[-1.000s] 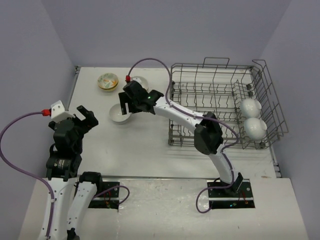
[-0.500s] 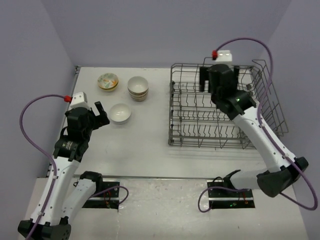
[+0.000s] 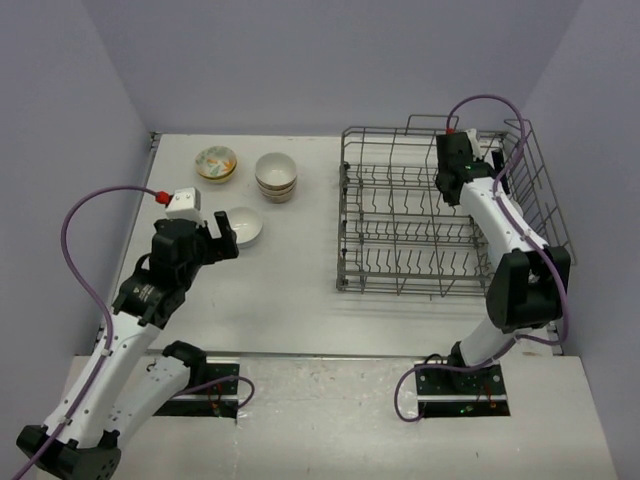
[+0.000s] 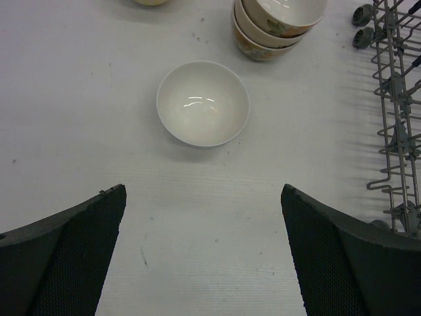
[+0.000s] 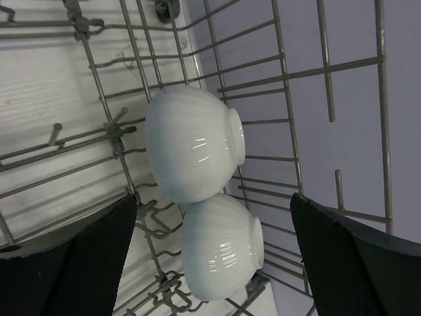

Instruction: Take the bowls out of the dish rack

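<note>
Your right gripper (image 5: 214, 197) hangs wide open above two white bowls (image 5: 194, 145) lying sideways in the dish rack (image 3: 344, 215). Your left gripper (image 4: 204, 191), jaws apart, faces one white bowl (image 4: 202, 103) beside one stack (image 4: 276, 26) on the table (image 4: 79, 99).

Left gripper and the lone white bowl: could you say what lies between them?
Only bare table; the left wrist view shows it between left gripper and white bowl.

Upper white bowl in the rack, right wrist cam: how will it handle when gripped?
The bowl looks glazed, with glare on its side, so it is probably rigid, slippery and chippable. It lies on its side, seemingly touching the second bowl among rack wires, so lifting may snag or nudge that neighbour. Its round wall may roll if released sideways.
</note>
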Controlling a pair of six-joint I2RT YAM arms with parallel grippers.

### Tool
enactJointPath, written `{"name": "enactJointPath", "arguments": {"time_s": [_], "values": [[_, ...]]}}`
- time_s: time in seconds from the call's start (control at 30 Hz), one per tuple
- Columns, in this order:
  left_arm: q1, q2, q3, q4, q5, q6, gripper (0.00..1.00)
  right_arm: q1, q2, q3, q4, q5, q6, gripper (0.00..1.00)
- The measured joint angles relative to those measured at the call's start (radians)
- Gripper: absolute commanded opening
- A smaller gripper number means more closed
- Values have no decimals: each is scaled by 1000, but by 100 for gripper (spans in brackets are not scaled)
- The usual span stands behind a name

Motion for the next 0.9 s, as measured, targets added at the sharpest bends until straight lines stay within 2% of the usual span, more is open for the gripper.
{"name": "enactJointPath", "arguments": {"time_s": [0.27,0.73,0.9], "values": [[-63,8,0,-5,-28,-3,100,-37,56,-90,57,18,-98,99],[-100,6,0,-24,-69,-7,100,-70,171,-98,119,20,-155,99],[-101,6,0,-28,-73,-7,100,-86,177,-107,169,64,-183,99]]}}
